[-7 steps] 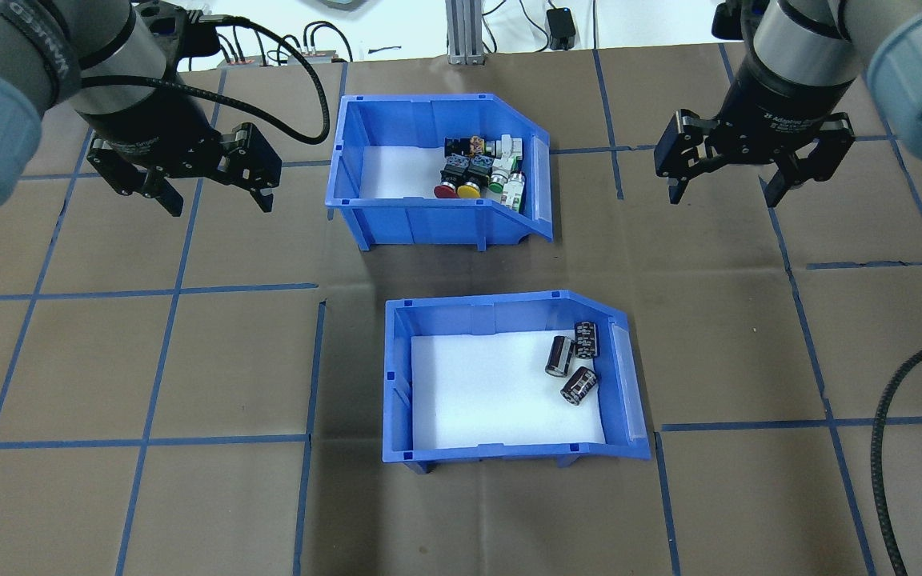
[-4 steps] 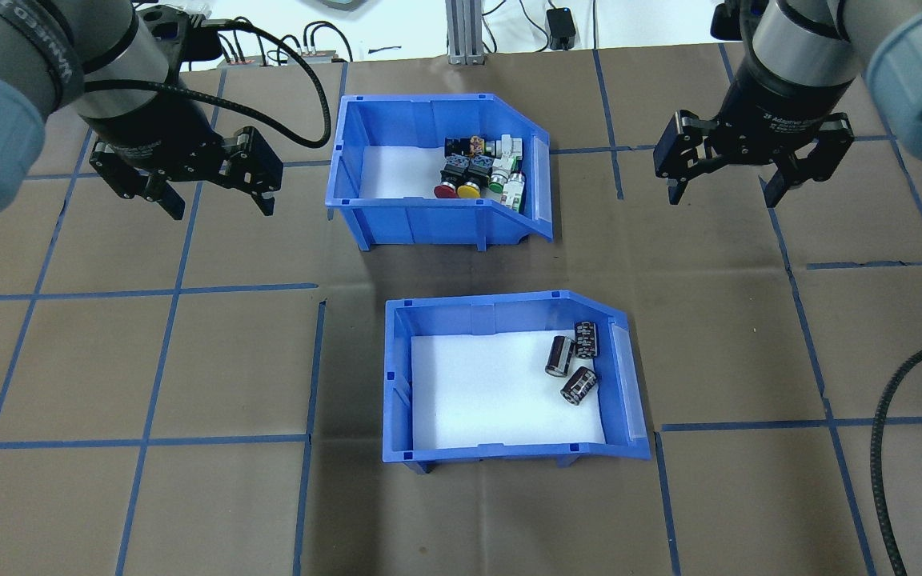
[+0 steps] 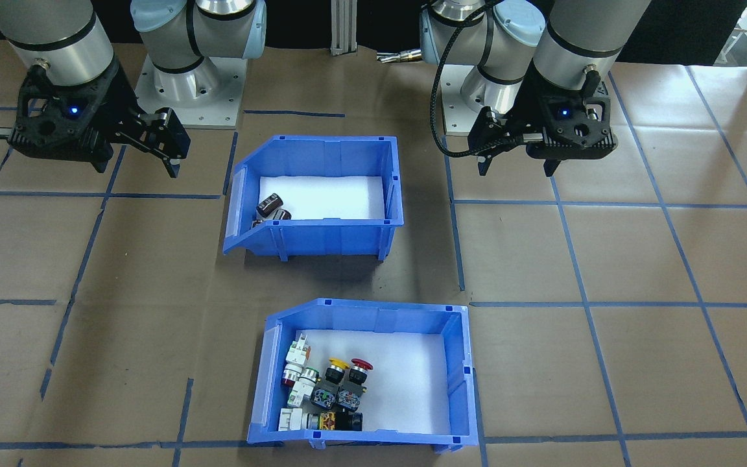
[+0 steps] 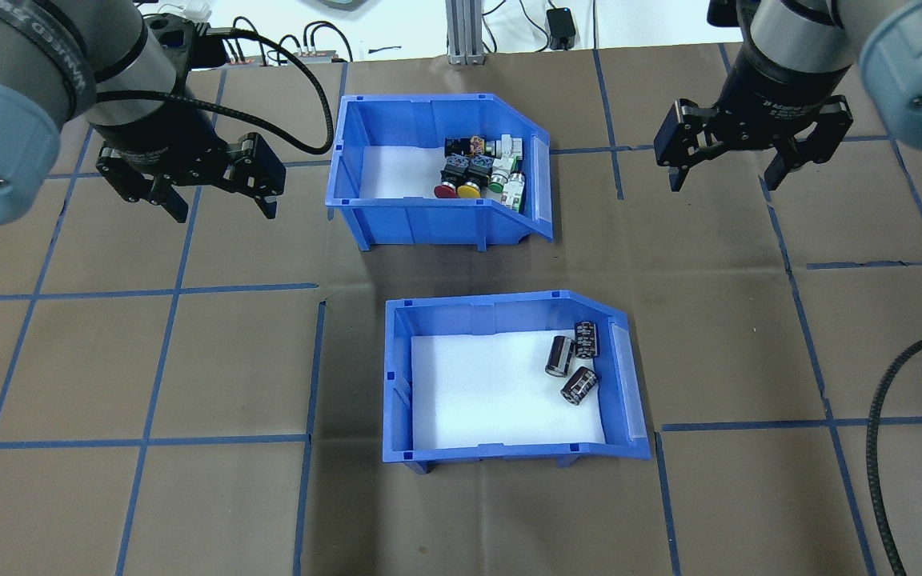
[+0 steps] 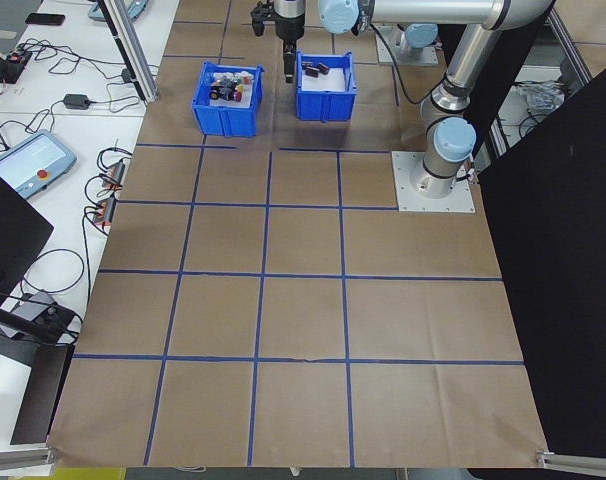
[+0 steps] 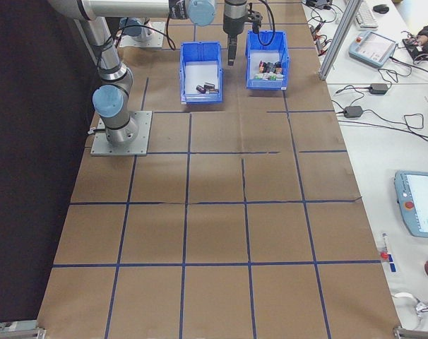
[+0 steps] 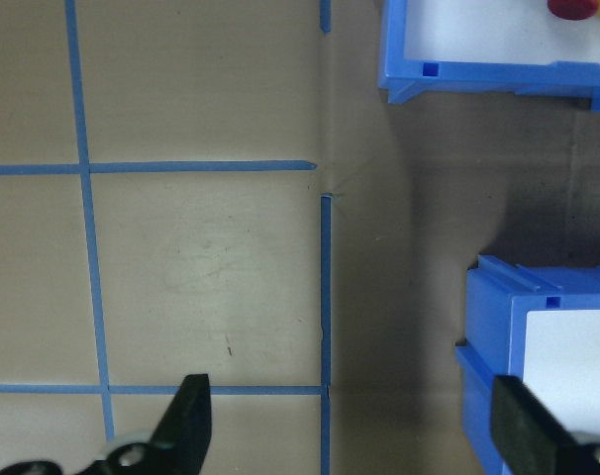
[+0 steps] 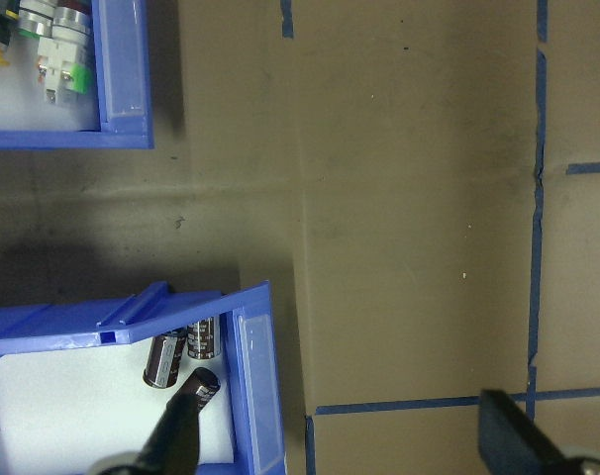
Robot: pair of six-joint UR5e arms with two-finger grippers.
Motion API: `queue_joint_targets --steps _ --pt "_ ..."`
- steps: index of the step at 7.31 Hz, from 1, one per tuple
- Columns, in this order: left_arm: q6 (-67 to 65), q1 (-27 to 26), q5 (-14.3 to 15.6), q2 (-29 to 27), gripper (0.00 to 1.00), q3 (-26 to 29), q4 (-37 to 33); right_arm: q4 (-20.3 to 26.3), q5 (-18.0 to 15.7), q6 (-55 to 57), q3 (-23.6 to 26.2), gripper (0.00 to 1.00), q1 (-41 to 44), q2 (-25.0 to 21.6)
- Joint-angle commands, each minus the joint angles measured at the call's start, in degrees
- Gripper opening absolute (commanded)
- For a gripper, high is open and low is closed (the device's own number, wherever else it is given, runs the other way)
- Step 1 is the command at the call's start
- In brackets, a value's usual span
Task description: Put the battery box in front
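Blue plastic battery box (image 4: 509,376) with sloped cut-away side, white foam liner and three dark cylindrical batteries (image 4: 573,360) sits mid-table on the robot's side of the matching blue switch bin (image 4: 437,172) of red, yellow and white push-buttons – the two apart, long axes across the table. Left gripper (image 4: 213,196) and right gripper (image 4: 721,164), both spread wide and empty, hover flanking the battery box's far edge; the box lies between them, nearer the robot, neither clearly closer. Brown paper table (image 4: 149,360) gridded with blue tape – open room on every side
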Motion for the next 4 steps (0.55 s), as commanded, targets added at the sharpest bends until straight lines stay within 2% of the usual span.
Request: queue_joint_targets --steps 1,2,3,4 --pt "-5.97 -0.10 -0.06 0.91 1.00 -1.76 0.14 -0.39 0.55 -0.12 -6.67 1.00 0.32 5.61" --pt "-12.11 -0.19 0.11 1.26 0.99 -2.91 0.14 0.31 0.55 0.23 -12.11 1.00 0.84 10.08" --pt "-14.26 -0.10 0.29 0.75 0.94 -3.27 0.05 0.84 1.25 0.23 -16.60 1.00 1.98 13.08" --pt "-15.41 -0.19 -0.15 0.65 0.94 -3.62 0.05 1.19 1.87 -0.20 -19.69 1.00 4.60 14.94"
